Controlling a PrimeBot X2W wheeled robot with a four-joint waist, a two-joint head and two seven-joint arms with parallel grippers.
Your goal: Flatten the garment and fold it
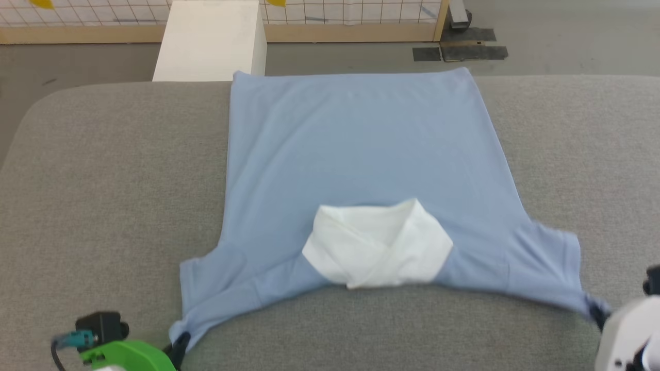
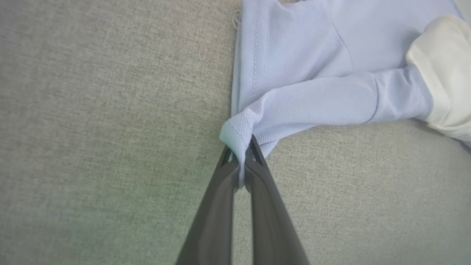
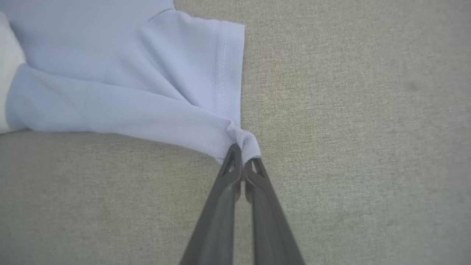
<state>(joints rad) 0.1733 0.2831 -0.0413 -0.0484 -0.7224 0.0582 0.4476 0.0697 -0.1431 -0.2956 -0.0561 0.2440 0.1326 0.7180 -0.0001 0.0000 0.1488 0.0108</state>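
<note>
Garment point(image 1: 361, 144): pinched at both near sleeve corners. Left gripper point(image 2: 241, 162) pressed together on left sleeve tip, right gripper point(image 3: 243, 162) likewise on right sleeve tip; held so to draw shoulder line taut toward robot and flatten. White collar point(image 1: 379, 247) at near middle, folded over. Body lying smooth on grey pad point(image 1: 103, 180), probably face down, no placket seen. Hem at pad's far edge, white box point(image 1: 211, 41) just beyond. Folding not yet begun

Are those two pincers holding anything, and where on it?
Yes: the light blue polo shirt. The left gripper pinches one sleeve's corner, the right gripper the other's.
</note>
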